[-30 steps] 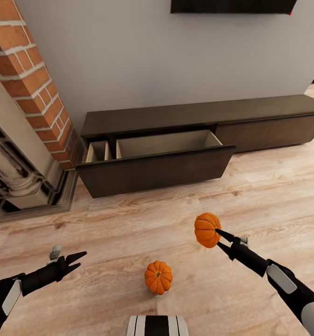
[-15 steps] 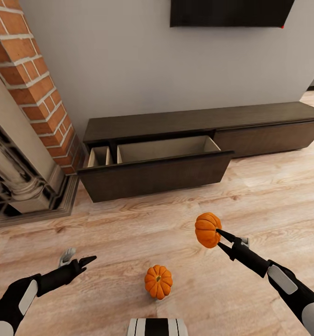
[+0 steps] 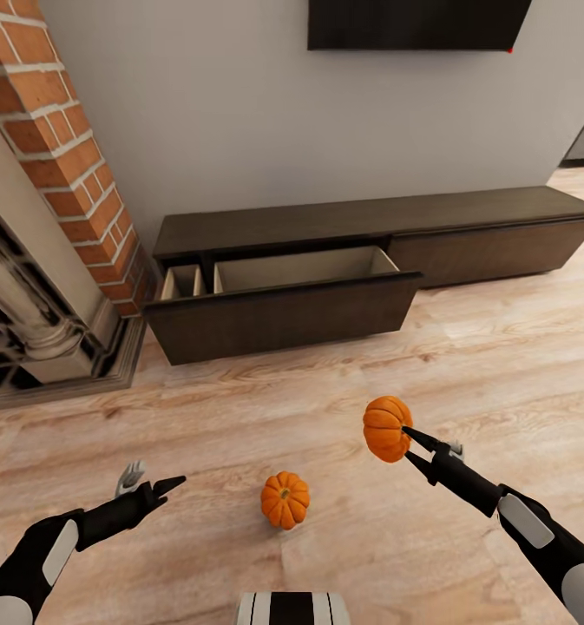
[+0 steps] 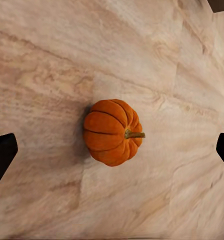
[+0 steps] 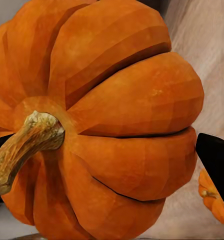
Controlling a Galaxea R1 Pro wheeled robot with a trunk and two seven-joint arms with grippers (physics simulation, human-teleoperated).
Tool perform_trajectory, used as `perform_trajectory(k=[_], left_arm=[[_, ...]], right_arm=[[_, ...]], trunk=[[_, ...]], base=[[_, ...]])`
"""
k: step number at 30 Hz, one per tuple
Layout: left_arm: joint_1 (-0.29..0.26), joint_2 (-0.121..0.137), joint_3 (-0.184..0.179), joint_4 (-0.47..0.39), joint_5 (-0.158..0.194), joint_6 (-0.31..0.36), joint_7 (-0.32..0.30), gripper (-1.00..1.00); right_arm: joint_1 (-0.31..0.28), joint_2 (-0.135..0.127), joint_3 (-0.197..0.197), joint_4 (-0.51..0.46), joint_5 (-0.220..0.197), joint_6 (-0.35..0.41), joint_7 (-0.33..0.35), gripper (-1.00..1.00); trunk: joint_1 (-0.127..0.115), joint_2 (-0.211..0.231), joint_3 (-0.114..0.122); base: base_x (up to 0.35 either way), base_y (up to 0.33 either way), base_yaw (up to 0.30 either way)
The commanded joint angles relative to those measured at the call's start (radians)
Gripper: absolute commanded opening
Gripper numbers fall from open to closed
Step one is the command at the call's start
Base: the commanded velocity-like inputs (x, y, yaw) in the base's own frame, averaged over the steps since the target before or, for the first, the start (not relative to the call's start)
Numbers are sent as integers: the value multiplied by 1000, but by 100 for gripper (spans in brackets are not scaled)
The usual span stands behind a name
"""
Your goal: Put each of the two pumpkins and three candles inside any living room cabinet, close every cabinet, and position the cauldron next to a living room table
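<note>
Across the head view, the right gripper (image 3: pixel 404 441) is clamped on a ribbed orange pumpkin (image 3: pixel 385 427) held above the pale wood-plank floor (image 3: pixel 326 399); a second orange pumpkin (image 3: pixel 285 499) lies between the arms, and the low dark-brown cabinet (image 3: pixel 344 221) has its left pull-out front (image 3: pixel 283 317) open. Left wrist view: fingers spread wide around the floor pumpkin (image 4: pixel 112 132); centre before descending. Right wrist view: held pumpkin (image 5: pixel 107 115) fills the jaws; release only once it is over the beige interior
</note>
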Motion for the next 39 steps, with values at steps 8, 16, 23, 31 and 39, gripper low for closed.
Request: perform_trajectory(k=[8, 16, 23, 31, 39], left_arm=[[0, -1, 1, 0, 1, 7, -2, 100], [0, 0, 0, 0, 2, 7, -2, 100], [0, -1, 0, 0, 1, 7, -2, 100], [0, -1, 0, 0, 2, 7, -2, 100], [0, -1, 1, 0, 2, 7, -2, 100]], right_arm=[[-1, -1, 5, 0, -13, 8, 1, -100], [-1, -1, 5, 0, -13, 8, 0, -100], [-1, -1, 5, 0, -11, 8, 0, -100], [-1, -1, 5, 0, -11, 8, 0, -100], [-1, -1, 5, 0, -11, 7, 0, -100]], trunk=[[-1, 0, 0], [-1, 0, 1], [-1, 0, 1], [-1, 0, 1], [-1, 0, 1]], base=[[-104, -256, -4], [59, -306, -53], [76, -301, -2], [5, -64, 0], [74, 25, 0]])
